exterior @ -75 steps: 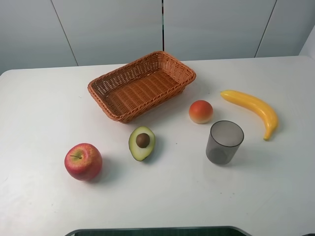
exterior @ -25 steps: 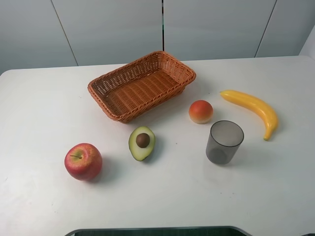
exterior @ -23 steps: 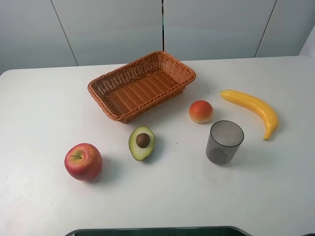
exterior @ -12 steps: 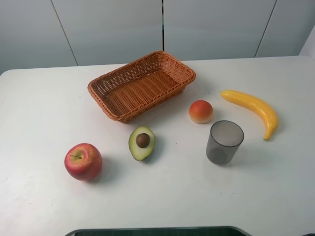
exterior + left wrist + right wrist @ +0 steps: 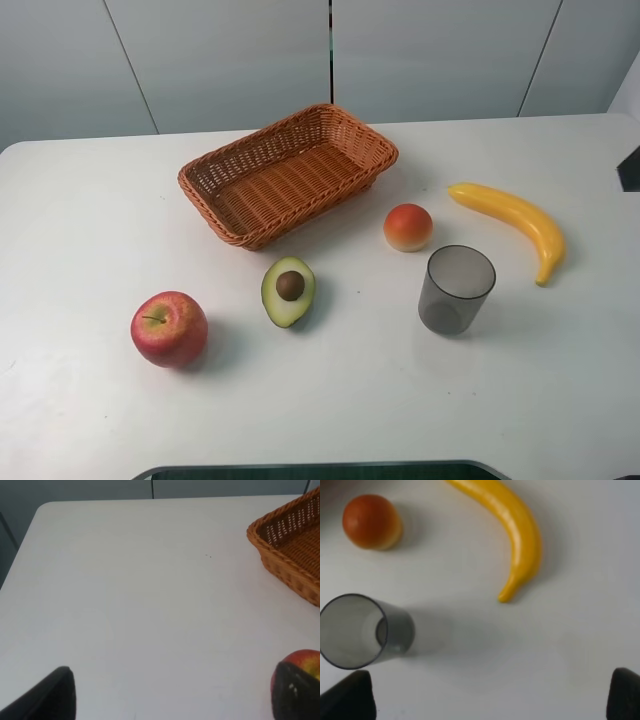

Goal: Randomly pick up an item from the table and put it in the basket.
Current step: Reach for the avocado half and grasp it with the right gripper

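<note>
Since 0.5 s ago: dark shape (image 5: 630, 168) now enters at the right edge of the overhead view; cannot tell which part of the rig it is. All objects on the desk (image 5: 90, 220) unchanged in position.

Layout, left to right, overhead view:
- Red apple (image 5: 169, 328), upright, stem up, near the front left.
- Avocado half (image 5: 288, 291), cut face up, brown pit showing. It lies on the desk just in front of the basket, apart from it, not touched by either hand.
- Wicker basket (image 5: 280, 185), set at an angle, nothing inside.
- Small orange-red fruit (image 5: 408, 227), to the right of the basket.
- Grey see-through cup (image 5: 456, 290), upright, in front of that fruit.
- Yellow banana (image 5: 510, 225), furthest right, lying flat.

Left hand (image 5: 175, 700): fingers spread wide, nothing between them; apple partly behind one fingertip, a basket corner further off.

Right hand (image 5: 485, 697): fingers spread wide, nothing held; cup, orange-red fruit and banana lie beyond it.
</note>
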{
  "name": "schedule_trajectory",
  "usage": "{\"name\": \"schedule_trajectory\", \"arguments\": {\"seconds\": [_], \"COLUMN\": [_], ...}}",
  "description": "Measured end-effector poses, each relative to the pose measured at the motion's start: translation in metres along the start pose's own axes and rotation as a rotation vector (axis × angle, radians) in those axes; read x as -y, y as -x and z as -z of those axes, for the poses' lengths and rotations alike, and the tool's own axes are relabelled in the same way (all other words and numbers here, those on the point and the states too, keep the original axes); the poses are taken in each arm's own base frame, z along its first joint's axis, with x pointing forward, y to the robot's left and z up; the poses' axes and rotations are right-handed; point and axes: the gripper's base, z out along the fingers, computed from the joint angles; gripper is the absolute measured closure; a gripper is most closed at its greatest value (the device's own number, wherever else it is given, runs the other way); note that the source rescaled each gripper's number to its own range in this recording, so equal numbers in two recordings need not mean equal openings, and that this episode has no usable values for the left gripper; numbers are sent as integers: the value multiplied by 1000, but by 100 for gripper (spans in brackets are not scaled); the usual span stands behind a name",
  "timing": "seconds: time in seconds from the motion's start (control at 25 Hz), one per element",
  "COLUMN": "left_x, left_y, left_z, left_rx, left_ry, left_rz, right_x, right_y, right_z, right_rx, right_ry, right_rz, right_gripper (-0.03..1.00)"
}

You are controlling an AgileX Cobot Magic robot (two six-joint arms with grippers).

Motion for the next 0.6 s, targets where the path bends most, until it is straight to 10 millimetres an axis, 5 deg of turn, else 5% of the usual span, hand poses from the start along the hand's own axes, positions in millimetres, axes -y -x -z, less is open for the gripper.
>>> {"name": "schedule_trajectory", "arguments": {"seconds": [0.24,0.6], "left_x": [0,0], "left_y": [0,0], "left_z": [0,0], "left_rx": [0,0], "left_ry": [0,0], "left_rz": [0,0], "right_x": [-39,-124], "right_y": [15,30], "right_z": [-18,-47], "right_rx": [-81,-211], "right_ry": [83,181], "right_rz": [193,473], "right_gripper": [-3,-3]}}
